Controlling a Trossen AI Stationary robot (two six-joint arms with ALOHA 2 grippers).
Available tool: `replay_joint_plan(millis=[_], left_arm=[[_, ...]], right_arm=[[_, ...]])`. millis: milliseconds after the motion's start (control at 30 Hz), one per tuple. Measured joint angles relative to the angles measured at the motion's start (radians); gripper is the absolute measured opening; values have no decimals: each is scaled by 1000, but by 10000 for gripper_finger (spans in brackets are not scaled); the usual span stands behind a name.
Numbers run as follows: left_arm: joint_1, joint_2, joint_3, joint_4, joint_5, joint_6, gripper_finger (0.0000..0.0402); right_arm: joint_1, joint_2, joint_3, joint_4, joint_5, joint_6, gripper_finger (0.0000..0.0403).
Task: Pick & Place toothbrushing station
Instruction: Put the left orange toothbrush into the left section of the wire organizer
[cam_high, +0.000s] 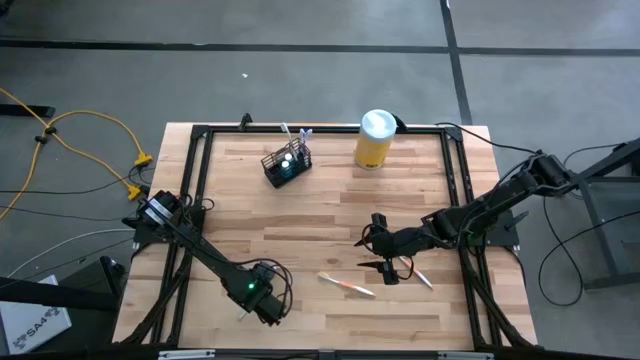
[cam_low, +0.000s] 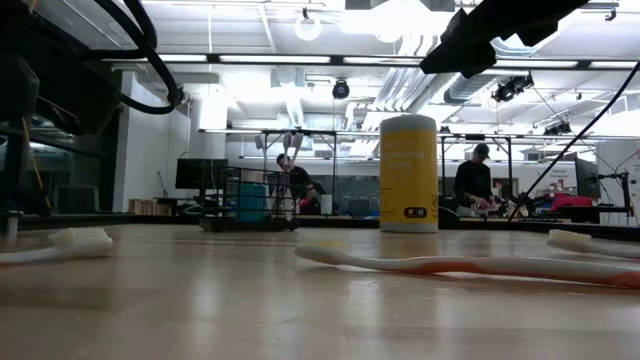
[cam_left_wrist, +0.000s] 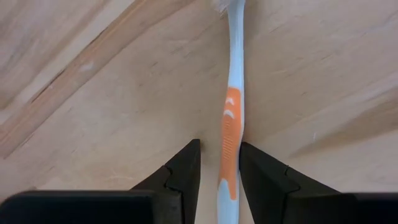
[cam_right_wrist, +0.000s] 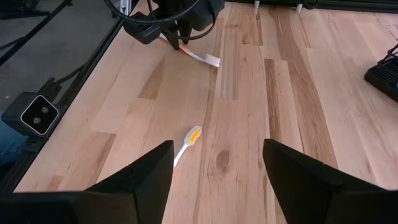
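Orange-white toothbrush (cam_left_wrist: 231, 124) between left gripper (cam_left_wrist: 219, 163) fingers — parted, seemingly not clamping, head cut off, right gripper (cam_right_wrist: 217, 158) spread wide over desk (cam_high: 330, 205), toothbrushing station (cam_high: 286, 164) at far edge — contents unclear, beside yellow canister (cam_high: 375, 139).

Well beyond me a yellow canister (cam_high: 375, 139) (white lid) stands upright on the wooden table (cam_high: 330, 215); yellow cable (cam_high: 140, 157) trails off left.

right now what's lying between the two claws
A toothbrush with an orange grip lies flat on the wood, roughly between the left claw and right claw; the high view shows it.
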Motion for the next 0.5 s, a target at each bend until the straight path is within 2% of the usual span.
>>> replay_joint_plan(millis=[333,500], left_arm=[[2,0,0,14,-65,6,109],[5,0,2,-7,-35,-14,102]], right_arm=[[0,0,0,0,0,0,238],[0,0,0,0,0,0,238]])
